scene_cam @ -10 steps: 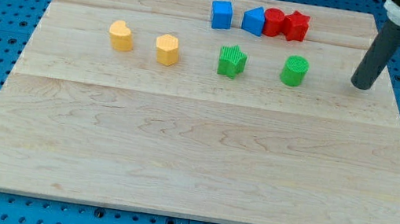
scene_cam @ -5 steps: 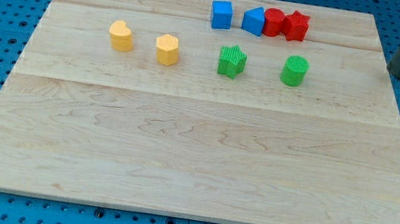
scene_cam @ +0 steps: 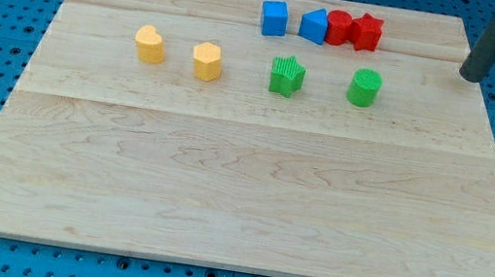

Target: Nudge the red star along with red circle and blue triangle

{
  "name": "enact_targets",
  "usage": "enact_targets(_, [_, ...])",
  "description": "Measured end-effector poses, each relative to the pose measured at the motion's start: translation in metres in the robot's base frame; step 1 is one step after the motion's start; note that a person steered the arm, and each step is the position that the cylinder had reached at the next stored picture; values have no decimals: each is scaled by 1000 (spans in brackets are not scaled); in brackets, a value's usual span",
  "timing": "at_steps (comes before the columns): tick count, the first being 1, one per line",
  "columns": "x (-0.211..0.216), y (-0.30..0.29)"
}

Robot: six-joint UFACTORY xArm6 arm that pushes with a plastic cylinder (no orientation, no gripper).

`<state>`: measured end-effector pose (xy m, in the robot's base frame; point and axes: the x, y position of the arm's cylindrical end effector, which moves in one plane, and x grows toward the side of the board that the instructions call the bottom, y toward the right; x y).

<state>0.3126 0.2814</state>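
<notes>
The red star (scene_cam: 368,32), the red circle (scene_cam: 340,27) and the blue triangle (scene_cam: 315,25) stand in a tight row, touching, near the view's top edge of the wooden board (scene_cam: 240,187). The star is the rightmost of the three. My tip (scene_cam: 471,78) is at the board's right edge, well to the right of the red star and slightly lower in the view. It touches no block.
A blue cube (scene_cam: 273,18) stands just left of the blue triangle. Below the row are a green star (scene_cam: 287,76) and a green cylinder (scene_cam: 364,87). Two yellow blocks (scene_cam: 149,44) (scene_cam: 206,61) stand further left.
My tip moved right and up off the board's edge, then came back slightly left and up. No block has moved.
</notes>
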Motion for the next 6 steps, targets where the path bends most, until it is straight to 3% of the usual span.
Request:
enact_targets(5, [1,-19])
enact_targets(6, [-15,-12])
